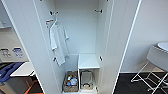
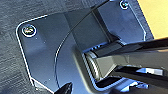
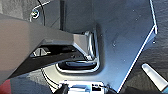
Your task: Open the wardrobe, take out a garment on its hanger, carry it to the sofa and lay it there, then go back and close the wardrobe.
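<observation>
Head view showed us the wardrobe standing open, both doors swung wide, directly in front of us. Inside hung a white shirt on the left, and low down sat a basket of small items beside a white shelf box with a container under it. We saw no rust-orange garment among the things in the wardrobe, so we judged it had already been taken out and that closing the doors was what remained. We could not tell from either wrist view whether our jaws were wide, narrow or holding anything.

As for risk, we judged the open doors the main hazard: driving in off-centre could knock a door edge, and a push on one door alone might leave the other ajar. The white shirt hung near the left door's hinge side and might be pinched if it swung. A folding rack to the right crowded that side.

We could read no brand, label or writing anywhere.
</observation>
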{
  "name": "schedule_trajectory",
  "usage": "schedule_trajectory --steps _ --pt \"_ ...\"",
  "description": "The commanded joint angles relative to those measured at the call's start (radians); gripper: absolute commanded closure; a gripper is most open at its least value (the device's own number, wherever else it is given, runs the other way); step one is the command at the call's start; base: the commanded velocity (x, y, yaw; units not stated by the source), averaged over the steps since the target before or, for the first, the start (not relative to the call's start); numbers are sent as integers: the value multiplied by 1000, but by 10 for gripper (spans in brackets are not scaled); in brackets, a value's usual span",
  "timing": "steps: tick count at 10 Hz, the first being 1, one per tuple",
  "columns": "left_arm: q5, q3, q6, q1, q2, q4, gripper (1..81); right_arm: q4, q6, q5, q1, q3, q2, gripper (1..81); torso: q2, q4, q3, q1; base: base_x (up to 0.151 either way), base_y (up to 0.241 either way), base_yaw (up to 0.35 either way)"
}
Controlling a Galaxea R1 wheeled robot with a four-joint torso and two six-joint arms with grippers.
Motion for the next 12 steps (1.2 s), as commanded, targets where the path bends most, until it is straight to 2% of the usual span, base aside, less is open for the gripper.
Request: schedule_trajectory --steps 1,4,12 --pt "41 2 3 -39 5 -3 10 -13 -5 -54 22 4 8 10 0 0 0 1 72 0 0" --pt "41 2 3 -37 4 -3 10 -13 -5 -54 22 4 8 10 -1 0 0 1 94 0 0" --pt "41 2 3 -39 4 -3 10 -14 -5 -54 22 4 9 10 0 0 0 1 82 98 0"
